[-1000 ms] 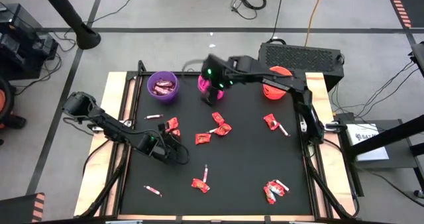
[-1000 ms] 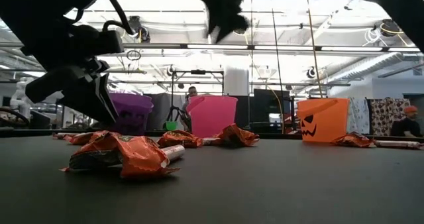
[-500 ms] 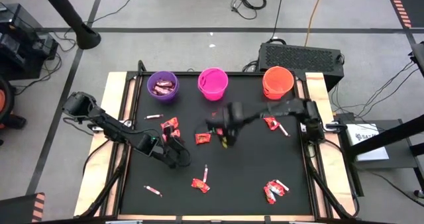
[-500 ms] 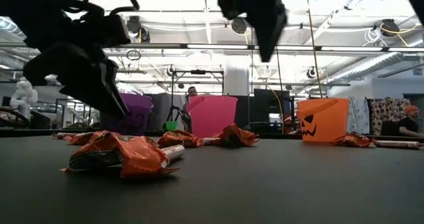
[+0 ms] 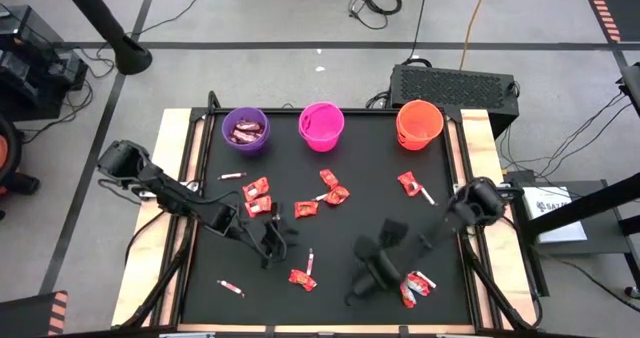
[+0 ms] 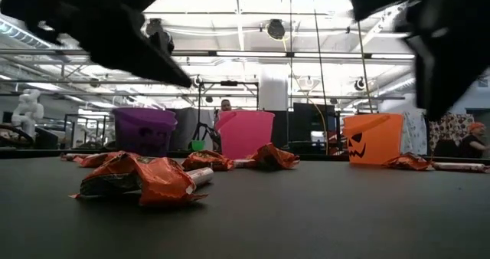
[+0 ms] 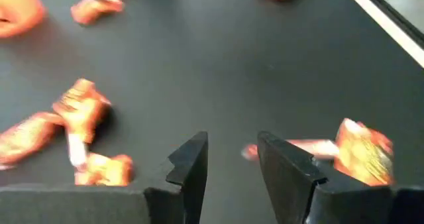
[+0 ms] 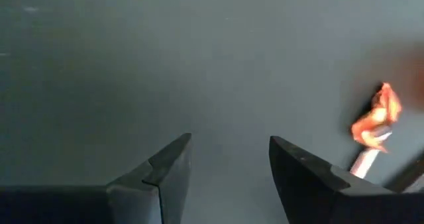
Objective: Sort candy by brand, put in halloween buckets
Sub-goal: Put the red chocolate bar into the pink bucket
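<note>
Three buckets stand along the far edge: purple (image 5: 245, 130) with candy inside, magenta pink (image 5: 321, 125) and orange (image 5: 419, 123). Several red-orange wrapped candies (image 5: 305, 209) and thin pale sticks (image 5: 312, 263) lie scattered on the black mat. My left gripper (image 5: 274, 246) is open and empty above the mat, left of centre, with a red-orange candy (image 7: 361, 151) and a stick (image 7: 311, 146) just beside one finger. My right gripper (image 5: 362, 283) is open and empty over bare mat near the front edge, with a candy pile (image 5: 415, 288) to its right.
The mat (image 5: 370, 228) has a raised wooden border. A red-orange candy (image 6: 138, 178) with a stick lies close to the low camera. More candies lie near the orange bucket (image 5: 408, 183) and at the near left (image 5: 231, 288). Bare mat lies at the middle right.
My right gripper has swung from above the pink bucket across the table's middle toward the near edge, and now sits low near the front. My left gripper has gone a little toward the near edge. No candy has moved.
</note>
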